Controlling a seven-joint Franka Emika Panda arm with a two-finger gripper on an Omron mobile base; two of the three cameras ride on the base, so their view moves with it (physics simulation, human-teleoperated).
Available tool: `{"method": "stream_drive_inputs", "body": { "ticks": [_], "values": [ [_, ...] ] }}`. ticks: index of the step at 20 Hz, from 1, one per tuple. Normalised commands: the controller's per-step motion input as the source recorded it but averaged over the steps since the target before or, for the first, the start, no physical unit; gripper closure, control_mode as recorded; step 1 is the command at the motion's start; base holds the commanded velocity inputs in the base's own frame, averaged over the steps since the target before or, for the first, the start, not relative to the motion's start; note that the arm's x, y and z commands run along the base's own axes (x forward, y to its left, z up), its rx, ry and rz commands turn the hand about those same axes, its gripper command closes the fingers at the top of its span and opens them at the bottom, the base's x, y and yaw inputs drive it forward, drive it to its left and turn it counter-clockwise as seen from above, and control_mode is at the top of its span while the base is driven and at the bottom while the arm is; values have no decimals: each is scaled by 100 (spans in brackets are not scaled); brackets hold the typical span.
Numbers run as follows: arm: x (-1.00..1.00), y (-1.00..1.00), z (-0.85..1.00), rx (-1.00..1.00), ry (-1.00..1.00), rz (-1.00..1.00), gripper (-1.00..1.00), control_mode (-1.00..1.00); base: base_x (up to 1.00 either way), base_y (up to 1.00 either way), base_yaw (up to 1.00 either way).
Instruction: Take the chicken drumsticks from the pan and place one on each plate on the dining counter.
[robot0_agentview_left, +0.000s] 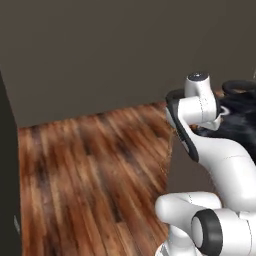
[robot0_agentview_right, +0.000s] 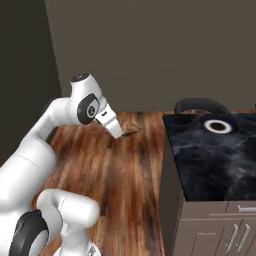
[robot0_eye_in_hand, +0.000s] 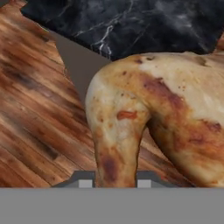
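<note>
The two small dark finger tips (robot0_eye_in_hand: 85, 183) are closed on the narrow end of a glossy brown-patched tan roasted chicken drumstick (robot0_eye_in_hand: 153, 118), which hangs in the gripper (robot0_agentview_right: 120, 132) above the reddish wooden plank floor (robot0_agentview_left: 90, 170), just off the corner of the black white-veined marble counter top (robot0_agentview_right: 220, 160). One drumstick is in sight, one gripper. I'd call it light, firm rather than stiff, and greasy enough to slip, so the thin bone end suits the hold. On that top sits one round dark plate (robot0_agentview_right: 218, 126) with a pale rim.
</note>
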Motion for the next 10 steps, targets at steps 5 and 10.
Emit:
{"method": "stream_drive_inputs", "body": {
  "ticks": [5,10],
  "values": [
    [0,0,0,0,0,0,100,100,87,99,-64],
    [0,0,0,0,0,0,100,100,78,89,-68]
  ]
}}
